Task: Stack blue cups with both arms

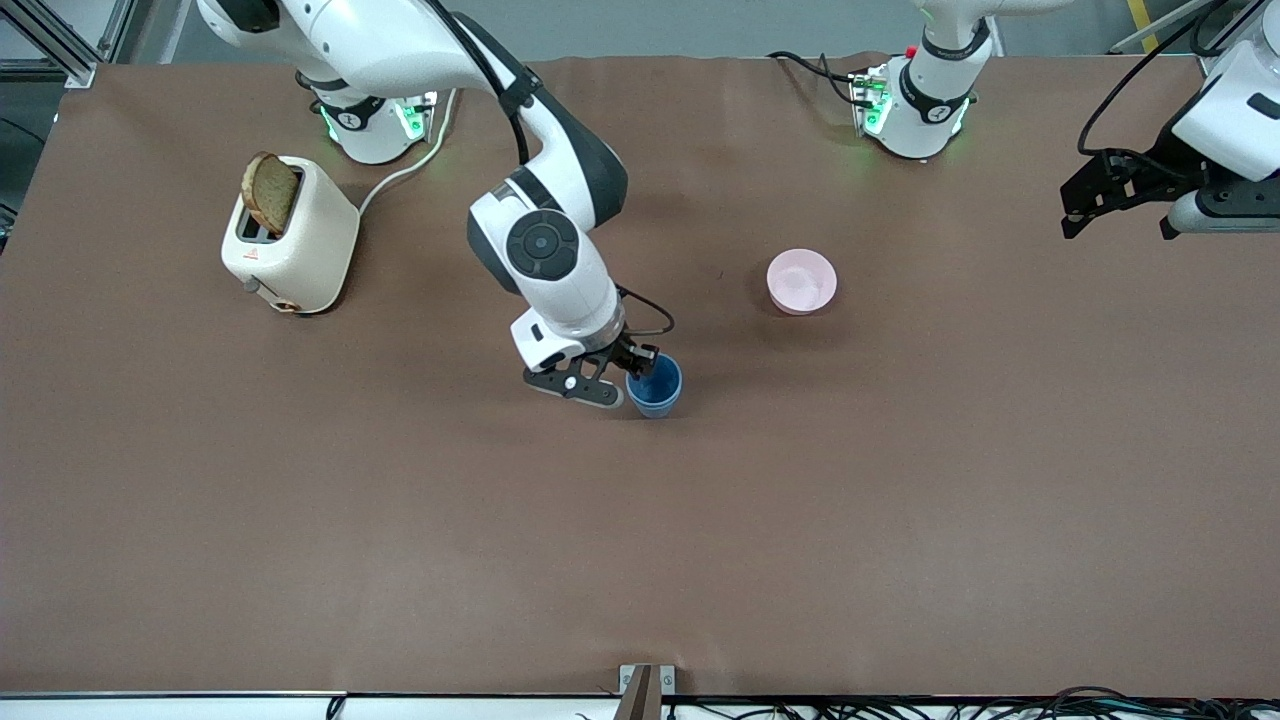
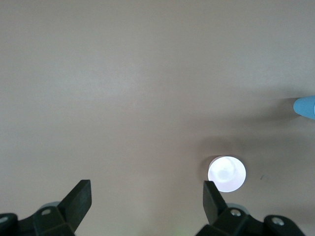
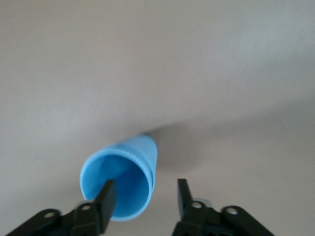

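One blue cup [image 1: 655, 388] stands upright on the brown table near its middle. I cannot tell whether a second cup sits inside it; no other blue cup shows. My right gripper [image 1: 640, 368] is moving above the cup and still opening. In the right wrist view one finger [image 3: 107, 196] overlaps the cup's mouth and the other finger is off to the side, both above the cup; the right gripper [image 3: 146, 191] does not pinch it. My left gripper [image 1: 1088, 212] waits open and empty, up over the left arm's end of the table [image 2: 146, 192]. The cup's edge shows in the left wrist view [image 2: 306, 106].
A pink bowl [image 1: 801, 281] sits farther from the front camera than the cup, toward the left arm's end; it also shows in the left wrist view [image 2: 226, 173]. A cream toaster [image 1: 290, 240] holding a slice of bread [image 1: 270, 192] stands toward the right arm's end.
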{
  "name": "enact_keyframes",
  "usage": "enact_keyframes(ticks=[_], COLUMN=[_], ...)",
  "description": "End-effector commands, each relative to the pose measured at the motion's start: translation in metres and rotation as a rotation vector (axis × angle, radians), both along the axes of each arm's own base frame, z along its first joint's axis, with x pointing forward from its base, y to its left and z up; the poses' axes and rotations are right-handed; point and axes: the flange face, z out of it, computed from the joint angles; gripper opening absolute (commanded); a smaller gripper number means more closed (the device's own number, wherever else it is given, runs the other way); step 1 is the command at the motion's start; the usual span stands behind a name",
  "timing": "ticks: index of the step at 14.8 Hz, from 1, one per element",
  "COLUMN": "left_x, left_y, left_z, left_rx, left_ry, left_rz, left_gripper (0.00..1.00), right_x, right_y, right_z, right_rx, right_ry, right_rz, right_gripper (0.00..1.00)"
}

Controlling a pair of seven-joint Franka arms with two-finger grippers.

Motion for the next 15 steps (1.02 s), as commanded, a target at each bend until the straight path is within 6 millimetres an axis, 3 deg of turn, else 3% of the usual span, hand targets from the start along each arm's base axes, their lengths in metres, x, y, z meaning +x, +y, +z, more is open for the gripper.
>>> enact_keyframes(ticks=[1, 5, 8, 10, 13, 15], left_x=[-0.004, 0.000, 0.001, 0.001, 0.001, 0.000], left_y=[-0.002, -0.009, -0.008, -0.009, -0.010, -0.009], left_z=[0.005, 0.004, 0.003, 0.002, 0.002, 0.002], left_rx=[0.021, 0.018, 0.014, 0.011, 0.006, 0.006], left_ry=[-0.008, -0.009, -0.007, -0.005, -0.003, -0.004], left_rz=[-0.026, -0.037, -0.036, -0.037, -0.038, -0.038], left_gripper=[1.00, 1.00, 1.00, 1.00, 1.00, 1.00], right_x=[0.028, 0.051, 0.045, 0.034, 0.016, 0.005], right_y=[-0.082, -0.243, -0.356, -0.429, -0.505, -0.518], right_z=[0.069, 0.127, 0.153, 0.163, 0.202, 0.237], right_rx=[-0.038, -0.108, -0.132, -0.142, -0.146, -0.159], right_ry=[-0.027, 0.070, 0.077, 0.087, 0.043, -0.010], right_rz=[-0.036, 0.030, -0.005, 0.076, 0.127, 0.168], right_gripper=[1.00, 1.00, 1.00, 1.00, 1.00, 1.00])
